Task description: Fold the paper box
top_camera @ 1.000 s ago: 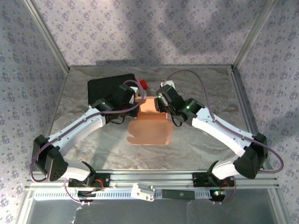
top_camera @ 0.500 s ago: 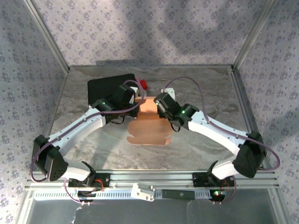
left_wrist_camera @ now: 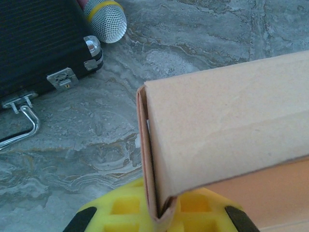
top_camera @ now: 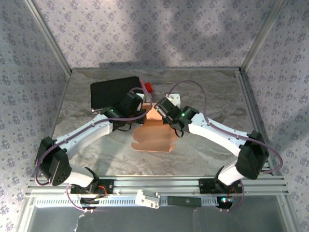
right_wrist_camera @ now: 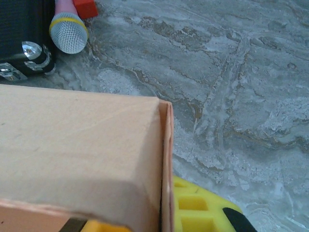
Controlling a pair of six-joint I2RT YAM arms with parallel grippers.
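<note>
The salmon-orange paper box (top_camera: 153, 131) lies mid-table, its far part raised between both grippers. My left gripper (top_camera: 142, 107) is shut on the box's left corner. In the left wrist view the folded double wall of the paper box (left_wrist_camera: 227, 121) is pinched between the yellow fingers (left_wrist_camera: 120, 208) of the left gripper (left_wrist_camera: 161, 217). My right gripper (top_camera: 157, 109) is shut on the right corner. In the right wrist view the side wall of the paper box (right_wrist_camera: 77, 145) runs down into the right gripper (right_wrist_camera: 166, 220), beside its yellow finger (right_wrist_camera: 203, 212).
A black flat case (top_camera: 112, 92) lies at the back left, close behind the left gripper, its latches (left_wrist_camera: 63, 79) showing. A toy microphone (right_wrist_camera: 69, 31) and a red block (top_camera: 148, 87) lie beside it.
My right gripper has moved down onto the box's right corner and shut on it. The left gripper stayed shut on the box and moved slightly down.
</note>
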